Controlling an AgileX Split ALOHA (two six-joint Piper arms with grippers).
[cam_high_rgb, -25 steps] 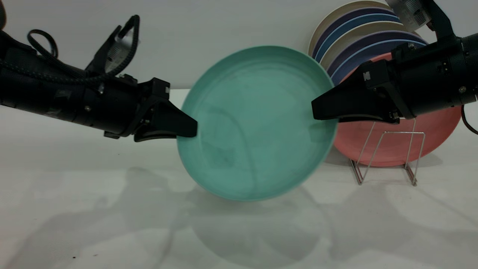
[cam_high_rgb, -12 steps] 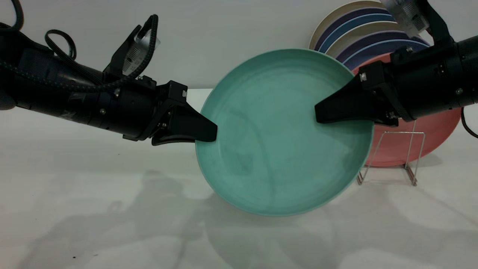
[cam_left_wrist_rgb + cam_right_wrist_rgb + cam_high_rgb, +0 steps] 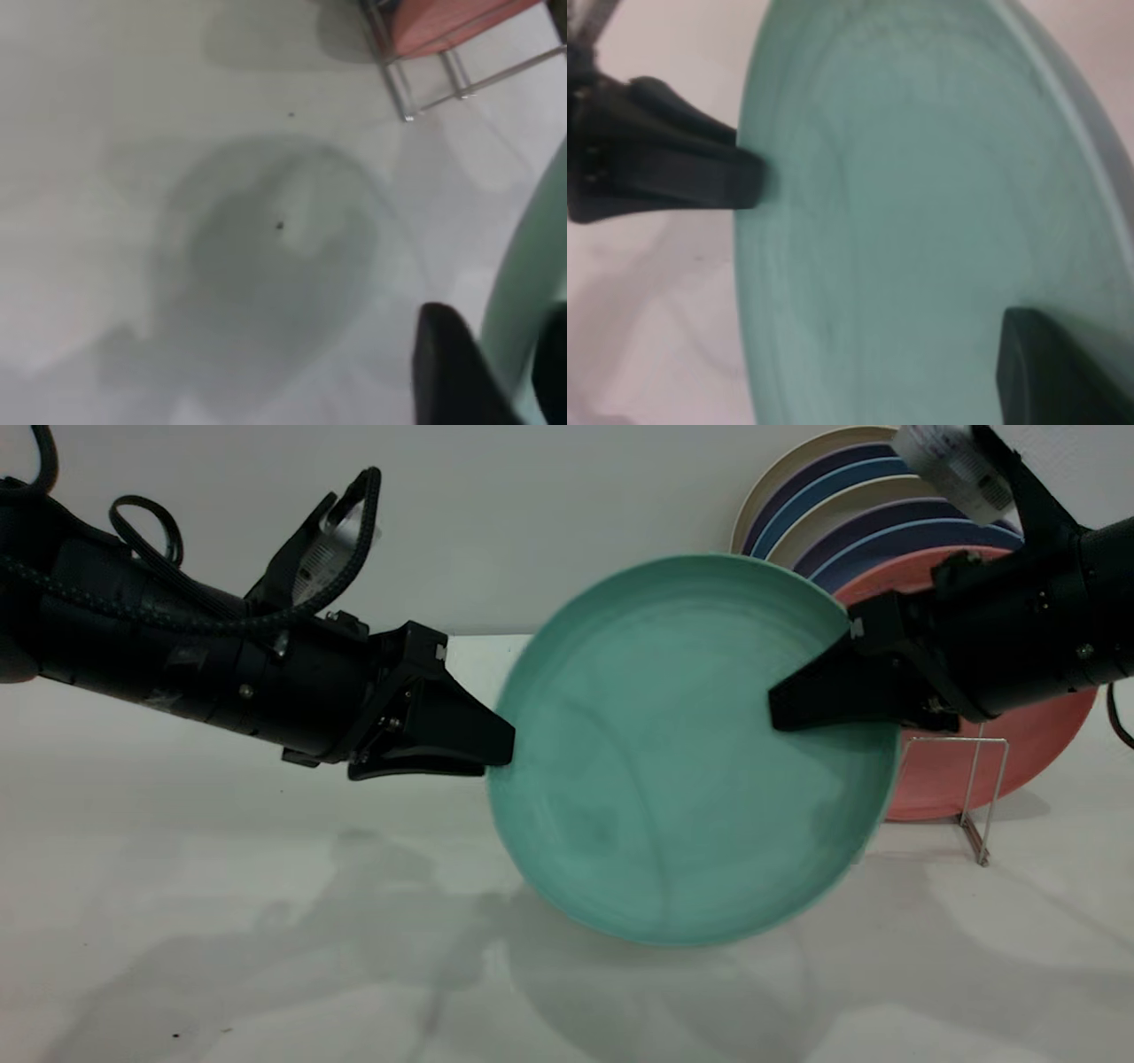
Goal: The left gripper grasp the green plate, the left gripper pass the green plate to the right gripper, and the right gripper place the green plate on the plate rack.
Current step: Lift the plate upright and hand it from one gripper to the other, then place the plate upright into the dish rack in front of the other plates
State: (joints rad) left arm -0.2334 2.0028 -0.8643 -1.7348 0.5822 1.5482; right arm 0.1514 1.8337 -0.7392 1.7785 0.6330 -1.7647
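The green plate (image 3: 673, 779) hangs tilted in the air above the table, between the two arms. My right gripper (image 3: 780, 713) is shut on its right rim, with one black finger (image 3: 1054, 372) lying across the plate's face (image 3: 921, 221). My left gripper (image 3: 500, 751) is at the plate's left rim. Its jaws stand apart, one on each side of the rim (image 3: 527, 283), with a finger (image 3: 447, 376) beside it. The left gripper also shows in the right wrist view (image 3: 749, 168). The wire plate rack (image 3: 983, 797) stands behind the plate at the right.
A salmon-pink plate (image 3: 1001, 771) leans upright in the rack, with several blue and cream plates (image 3: 886, 505) stacked behind it. The rack's rails (image 3: 399, 84) and the pink plate (image 3: 452, 18) show in the left wrist view. White tabletop (image 3: 266, 912) lies below.
The plate moved right toward the rack. In the last half second the left gripper stayed still, while the right gripper and plate shifted right and the rim slid partly out of the left jaws.
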